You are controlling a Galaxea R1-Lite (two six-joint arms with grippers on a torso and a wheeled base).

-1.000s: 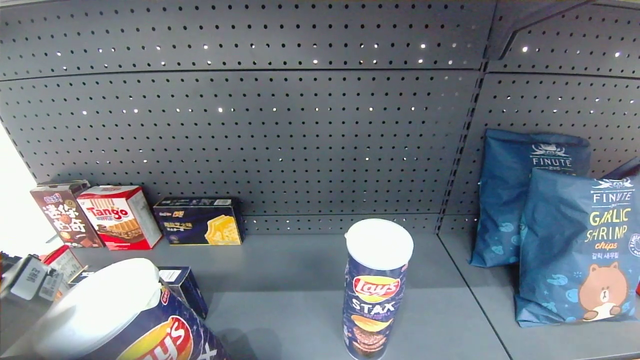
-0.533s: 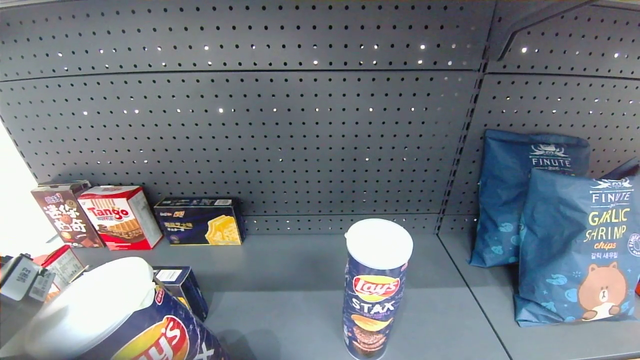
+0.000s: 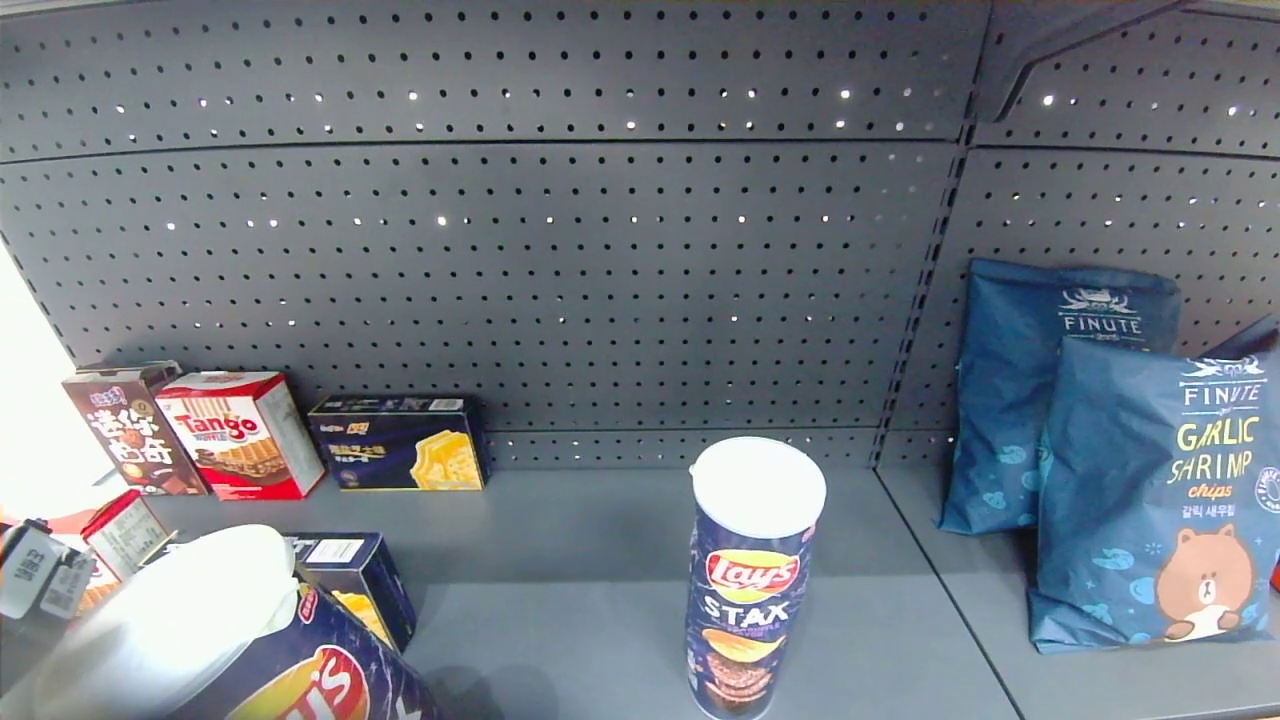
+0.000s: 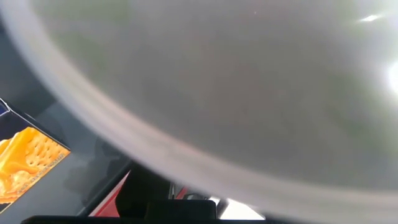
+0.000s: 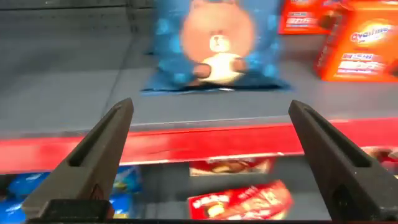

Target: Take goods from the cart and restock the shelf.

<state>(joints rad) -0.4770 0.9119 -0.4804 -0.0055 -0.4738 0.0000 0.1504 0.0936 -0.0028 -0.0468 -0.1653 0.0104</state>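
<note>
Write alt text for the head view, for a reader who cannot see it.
A tilted chip can with a white lid looms at the near left, before a grey shelf where an upright chip can stands at centre. Three snack boxes line the back left; two blue chip bags stand at the right.

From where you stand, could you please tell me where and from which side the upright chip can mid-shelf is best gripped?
Grip the chip can around its round body at about mid-height, coming in level from the front. It stands upright with bare shelf on both sides. The flat lid probably offers little to pinch, and the pegboard closes off the back.
</note>
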